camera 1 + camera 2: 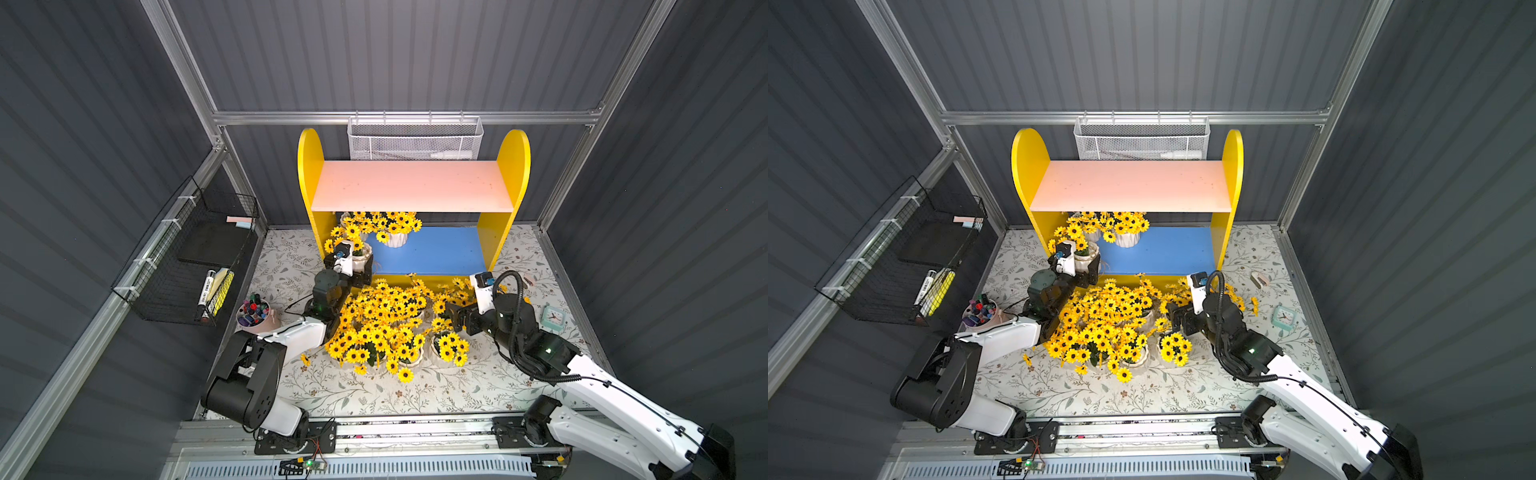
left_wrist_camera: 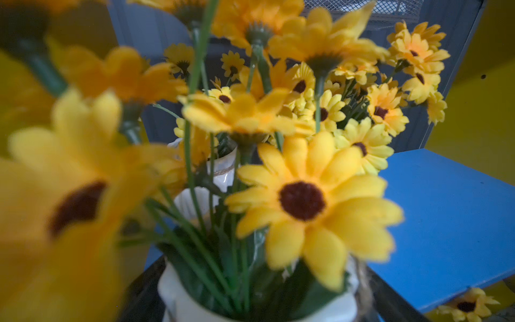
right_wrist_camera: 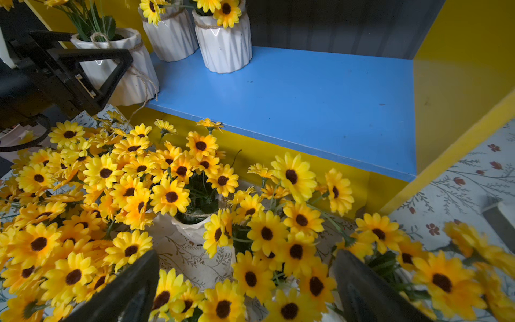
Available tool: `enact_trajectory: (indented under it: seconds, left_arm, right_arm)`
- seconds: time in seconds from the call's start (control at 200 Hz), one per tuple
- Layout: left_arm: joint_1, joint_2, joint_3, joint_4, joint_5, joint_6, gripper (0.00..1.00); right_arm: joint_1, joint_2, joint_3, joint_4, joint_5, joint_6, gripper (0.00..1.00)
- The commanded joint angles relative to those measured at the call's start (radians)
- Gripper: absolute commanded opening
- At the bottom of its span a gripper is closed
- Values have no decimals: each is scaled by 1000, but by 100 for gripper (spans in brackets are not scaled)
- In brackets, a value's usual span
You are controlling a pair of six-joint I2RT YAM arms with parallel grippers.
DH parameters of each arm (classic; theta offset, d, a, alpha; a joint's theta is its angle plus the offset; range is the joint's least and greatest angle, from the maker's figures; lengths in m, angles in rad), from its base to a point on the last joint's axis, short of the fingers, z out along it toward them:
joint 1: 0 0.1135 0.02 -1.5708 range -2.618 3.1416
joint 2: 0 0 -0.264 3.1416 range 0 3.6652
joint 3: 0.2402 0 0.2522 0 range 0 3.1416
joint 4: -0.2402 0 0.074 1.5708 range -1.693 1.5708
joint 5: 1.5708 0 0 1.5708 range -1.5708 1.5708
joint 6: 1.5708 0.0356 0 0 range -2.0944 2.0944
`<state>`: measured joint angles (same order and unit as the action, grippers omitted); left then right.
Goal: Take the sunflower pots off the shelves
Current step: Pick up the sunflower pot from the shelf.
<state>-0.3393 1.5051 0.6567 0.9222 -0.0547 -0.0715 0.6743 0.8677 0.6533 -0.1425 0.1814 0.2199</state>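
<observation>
**A:** Grey ribbed walls [image 1: 415,54] all round, a floral cloth [image 1: 374,395] on the table, and the shelves [image 1: 309,174] at the back. What is left on them?

**B:** The pink upper board [image 1: 411,185] is bare. 3 sunflower pots are on the blue lower board [image 3: 306,97]. The front pot [image 3: 131,83] is between the jaws of the left gripper [image 1: 362,259], and 2 pots [image 3: 223,44] stand close together just beyond its fingertips.

**A:** Is that gripper holding it?

**B:** It looks so. 1 finger lies against the ribbed wall just under the twine and the other is on the far side, so I judge it clamped on the pot. The base is at the board's front edge, and I cannot tell whether it is lifted.

**A:** Why from the side?

**B:** Probably to stay under the blooms, since a reach from above would crush them. The pot is upright, its long axis vertical, with mouth and stems pointing up. The jaws cross that axis roughly level.

**A:** And the right gripper [image 3: 245,252]?

**B:** Its jaws are wide apart and empty. It hovers over the cleared pots [image 1: 382,324], which are bunched on the cloth directly beneath it, mouths up too. My guess is it hangs there to leave the left arm a free way out.
</observation>
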Motion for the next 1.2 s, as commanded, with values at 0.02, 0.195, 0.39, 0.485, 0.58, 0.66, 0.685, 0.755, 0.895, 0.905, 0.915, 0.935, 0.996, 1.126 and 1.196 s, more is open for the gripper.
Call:
enact_trajectory:
  seconds: [0.02, 0.195, 0.39, 0.485, 0.58, 0.66, 0.685, 0.755, 0.895, 0.905, 0.915, 0.935, 0.996, 1.126, 1.196]
  left_arm:
    - [-6, 57, 18, 69, 13, -26, 0]
    - [-6, 123, 21, 112, 17, -48, 0]
    - [-6, 134, 41, 75, 36, -36, 13]
    - [-6, 128, 59, 22, 32, -26, 70]
    - [-6, 123, 68, 9, 20, -17, 99]
    - [-6, 121, 84, -14, 11, 6, 99]
    - [-6, 122, 88, -22, 11, 10, 99]
    - [-6, 117, 97, -34, 9, 19, 99]
    - [-5, 116, 118, -43, -4, 32, 99]
    - [-5, 117, 119, -41, -4, 32, 99]
    - [-6, 118, 120, -42, -4, 33, 99]
    - [-5, 120, 125, -41, -3, 34, 99]
    - [-4, 127, 139, -49, -2, 38, 100]
    - [-4, 129, 134, -24, -19, 18, 99]
    - [-4, 130, 128, 3, -28, 9, 99]
  right_arm:
    - [-8, -9, -13, 11, 11, 4, 99]
    - [-13, -22, -13, 6, 17, -1, 99]
    - [-14, -19, -12, 4, 10, -2, 99]
    - [-14, -18, -10, 7, 9, -2, 99]
    - [-16, -11, -10, 10, 2, -1, 99]
    - [-15, -6, -10, 11, -4, 1, 99]
    - [-16, -5, -9, 10, -5, 2, 99]
    - [-16, -10, -10, 9, -7, 1, 99]
    - [-15, -10, -10, 6, -10, -1, 99]
    - [-16, -10, -10, 6, -11, -1, 99]
    - [-16, -10, -12, 7, -10, -1, 99]
    - [-16, -9, -12, 7, -11, -1, 99]
    - [-15, -4, -12, 9, -14, 3, 99]
    - [-16, -2, -12, 11, -29, 3, 99]
    - [-15, -1, -11, 11, -30, -1, 99]
